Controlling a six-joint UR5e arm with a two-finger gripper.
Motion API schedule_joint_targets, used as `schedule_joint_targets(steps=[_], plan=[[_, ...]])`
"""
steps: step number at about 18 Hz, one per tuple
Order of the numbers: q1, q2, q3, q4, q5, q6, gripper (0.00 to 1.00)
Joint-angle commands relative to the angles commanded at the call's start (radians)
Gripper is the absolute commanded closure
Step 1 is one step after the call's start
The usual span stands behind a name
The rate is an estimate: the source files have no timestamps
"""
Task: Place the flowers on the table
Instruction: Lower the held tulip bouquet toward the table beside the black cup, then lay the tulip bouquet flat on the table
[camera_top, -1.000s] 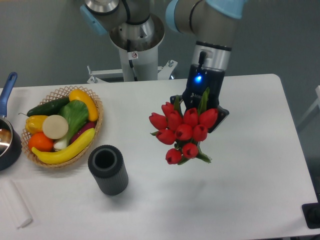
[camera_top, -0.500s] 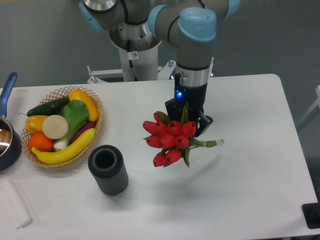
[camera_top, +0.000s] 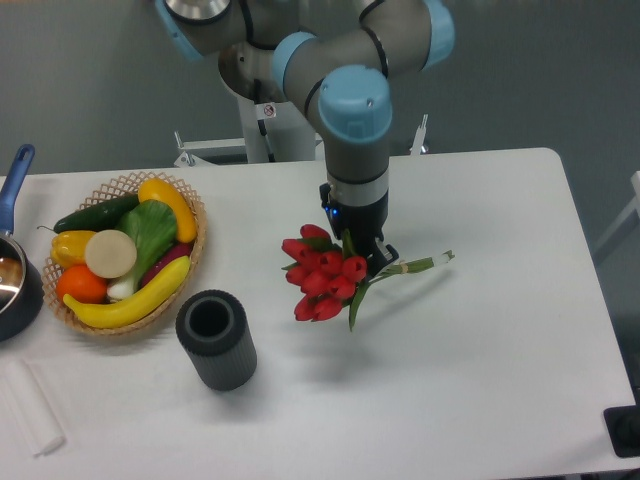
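The flowers (camera_top: 320, 275), a bunch of red tulips with green leaves, hang low over the middle of the white table (camera_top: 480, 350). Their green stems (camera_top: 420, 264) stick out to the right, nearly level. My gripper (camera_top: 362, 256) points straight down and is shut on the flowers just behind the blooms. Its fingertips are partly hidden by the tulips. The bunch does not touch the tabletop.
A dark grey ribbed cylinder vase (camera_top: 215, 338) stands open-topped left of the flowers. A wicker basket (camera_top: 190, 260) of fruit and vegetables sits at the left. A blue-handled pot (camera_top: 14, 275) is at the left edge, and a white roll (camera_top: 30, 405) lies front left.
The gripper has moved left and down with the flowers. The bunch has tipped from blooms facing the camera to lying nearly flat, stems pointing right.
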Motion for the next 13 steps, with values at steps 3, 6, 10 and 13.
schedule_joint_targets(steps=[3, 6, 10, 13], plan=[[-0.014, -0.026, -0.002, 0.002, 0.029, 0.000, 0.52], [-0.020, -0.046, 0.000, 0.003, 0.029, 0.000, 0.52], [-0.018, -0.035, 0.005, -0.003, 0.019, 0.000, 0.35], [-0.015, -0.010, 0.015, 0.009, -0.003, -0.003, 0.00]])
